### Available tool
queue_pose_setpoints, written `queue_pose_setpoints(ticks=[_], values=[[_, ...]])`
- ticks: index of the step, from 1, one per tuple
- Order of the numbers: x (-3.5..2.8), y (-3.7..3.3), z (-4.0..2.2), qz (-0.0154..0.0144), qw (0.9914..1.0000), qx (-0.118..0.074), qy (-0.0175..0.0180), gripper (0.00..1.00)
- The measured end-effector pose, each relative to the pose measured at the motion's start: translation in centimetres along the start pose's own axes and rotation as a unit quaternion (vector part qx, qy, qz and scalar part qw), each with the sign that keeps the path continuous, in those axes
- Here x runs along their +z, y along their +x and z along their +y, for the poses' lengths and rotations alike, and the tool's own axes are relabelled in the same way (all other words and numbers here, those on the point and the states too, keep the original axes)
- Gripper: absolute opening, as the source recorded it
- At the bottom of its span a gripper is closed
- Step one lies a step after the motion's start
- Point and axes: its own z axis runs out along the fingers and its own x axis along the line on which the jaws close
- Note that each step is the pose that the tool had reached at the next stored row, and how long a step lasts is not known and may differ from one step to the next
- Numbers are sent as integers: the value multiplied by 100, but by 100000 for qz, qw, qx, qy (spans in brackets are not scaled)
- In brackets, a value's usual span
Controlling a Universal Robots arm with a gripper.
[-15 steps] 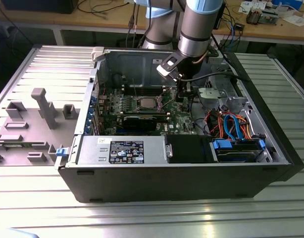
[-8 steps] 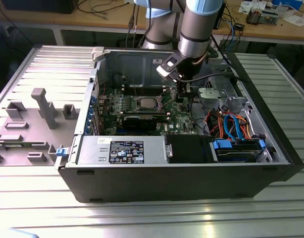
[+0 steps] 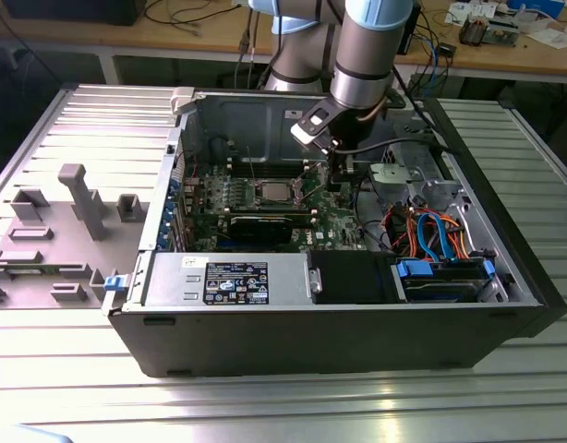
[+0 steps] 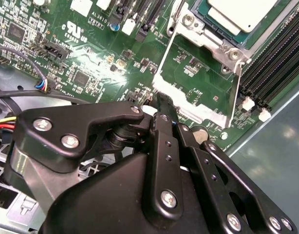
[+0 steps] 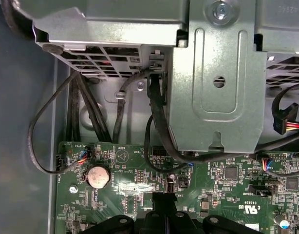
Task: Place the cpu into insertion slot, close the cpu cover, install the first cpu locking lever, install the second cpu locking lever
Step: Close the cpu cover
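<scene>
The cpu [image 4: 242, 12], a silvery square, lies in the insertion slot [image 4: 215, 41] on the green board, and it also appears mid-board as the cpu [image 3: 276, 192] in the exterior view. The cpu cover [image 4: 203, 113] is swung open away from the slot, with green board showing through its window. My gripper [image 4: 160, 100] is shut, and its black tip sits at the cover's free edge. I cannot tell whether metal is pinched between the fingers. A thin metal lever [image 4: 177, 12] stands beside the slot. My gripper [image 3: 336, 180] hangs inside the case, just to the exterior view's right of the cpu.
Long black memory slots [image 4: 276, 53] run beside the socket. A grey drive cage [image 5: 217, 87] and black cables [image 5: 157, 122] lie close ahead of the fingers, with a coin battery [image 5: 98, 176] on the board. A graphics card [image 3: 260, 226], power supply [image 3: 228, 281] and coloured cables [image 3: 431, 226] crowd the case.
</scene>
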Motion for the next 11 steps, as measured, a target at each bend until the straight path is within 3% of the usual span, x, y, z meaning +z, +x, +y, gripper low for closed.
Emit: queue_pose_setpoints(ticks=[7, 11], values=[[3, 7, -143, 10, 100000, 10, -280, 11], [2, 8, -173, -14, 100000, 8, -275, 11]])
